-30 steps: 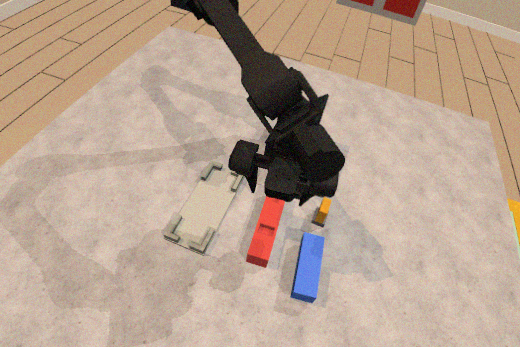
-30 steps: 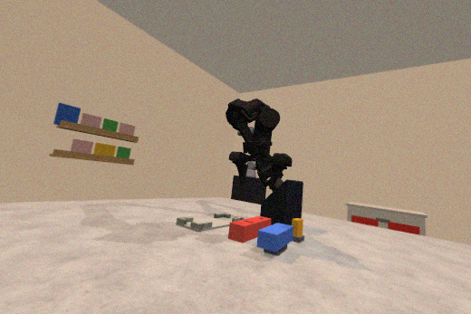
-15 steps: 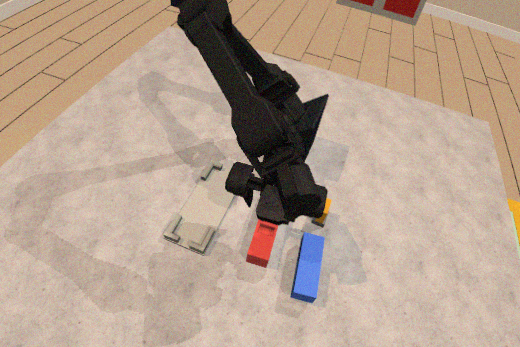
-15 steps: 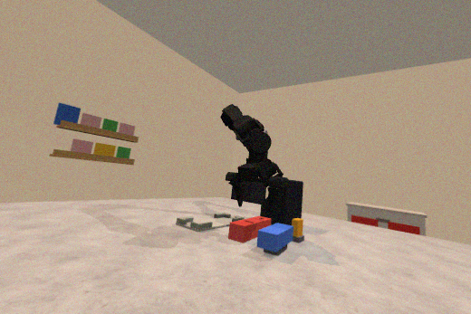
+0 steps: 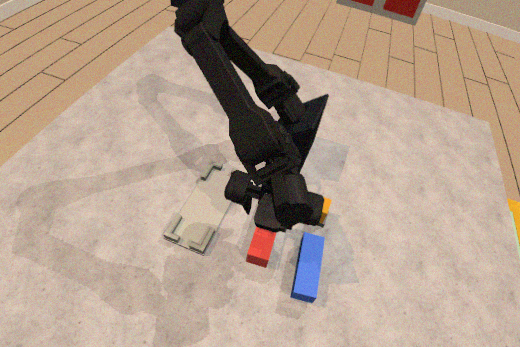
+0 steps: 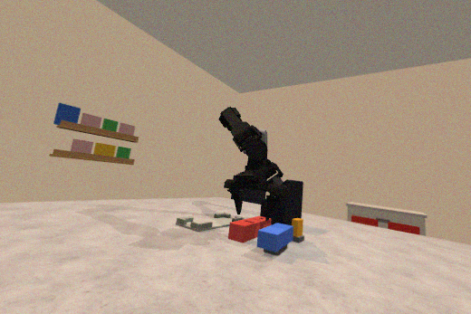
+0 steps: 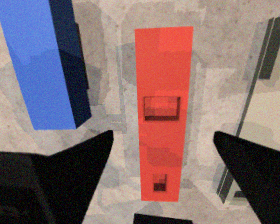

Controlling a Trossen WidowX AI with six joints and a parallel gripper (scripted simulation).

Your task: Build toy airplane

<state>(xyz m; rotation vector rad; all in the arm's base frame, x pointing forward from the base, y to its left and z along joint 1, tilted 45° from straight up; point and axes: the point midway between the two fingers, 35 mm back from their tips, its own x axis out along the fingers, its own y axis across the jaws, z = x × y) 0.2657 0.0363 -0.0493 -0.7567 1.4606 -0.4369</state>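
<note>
The red fuselage (image 5: 261, 247) (image 6: 246, 229) (image 7: 163, 65) lies on the table with its two sockets facing up; the arm hides its tail end in the top view. My gripper (image 7: 162, 135) is open and empty above it, one finger over each side, not touching it. The blue wing (image 5: 308, 264) (image 6: 275, 236) (image 7: 36, 60) lies beside the fuselage, its dark tab underneath. The orange tail fin (image 5: 326, 209) (image 6: 297, 228) stands on its dark tab behind the wing, partly hidden by the arm in the top view. The grey-green jig (image 5: 200, 212) (image 6: 213, 224) holds no part.
The jig lies on the other side of the fuselage from the wing, with raised corner blocks; its edge shows at the right of the wrist view. The arm's dark base stands behind the parts. A cabinet with red doors and wall shelves are far off.
</note>
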